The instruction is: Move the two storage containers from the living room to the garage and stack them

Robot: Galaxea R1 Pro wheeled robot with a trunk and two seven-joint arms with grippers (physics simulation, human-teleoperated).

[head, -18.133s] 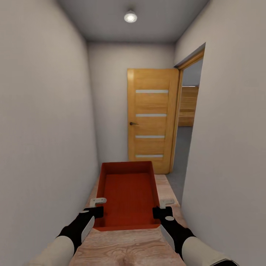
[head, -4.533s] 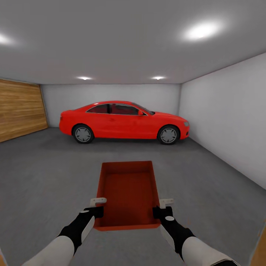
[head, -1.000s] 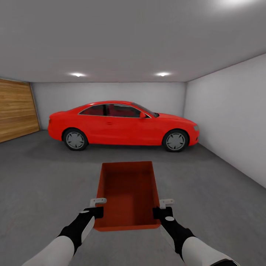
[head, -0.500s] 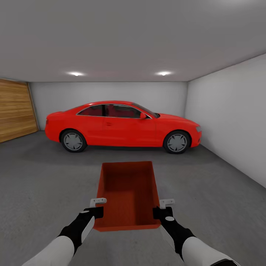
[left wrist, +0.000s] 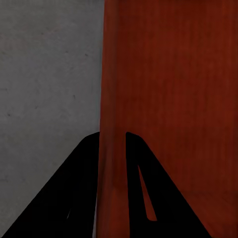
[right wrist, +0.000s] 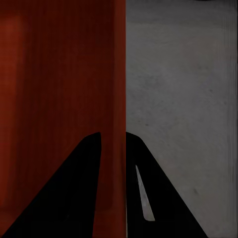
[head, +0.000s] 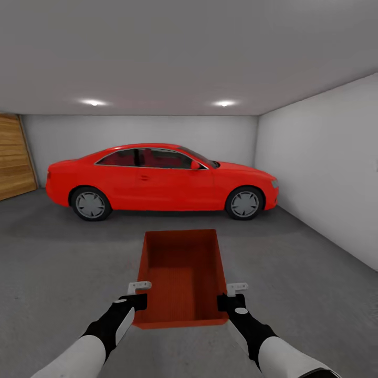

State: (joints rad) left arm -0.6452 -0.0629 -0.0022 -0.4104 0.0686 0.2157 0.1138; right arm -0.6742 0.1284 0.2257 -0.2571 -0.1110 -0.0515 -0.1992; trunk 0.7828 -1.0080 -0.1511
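The left gripper (head: 137,295) is closed on the left side wall of the orange-red storage container (head: 181,275); in the left wrist view its two black fingers (left wrist: 74,198) sit one on each face of that wall. The container hangs between both grippers, open side up, above the grey concrete floor (head: 58,252). The right gripper (head: 232,296) clamps the right wall likewise. Beyond the container's far end, well apart, a red car (head: 157,181) stands side-on before the pale back wall (head: 131,134).

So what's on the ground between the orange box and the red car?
Nothing. In the head view, only bare grey floor lies between the storage container and the red car.
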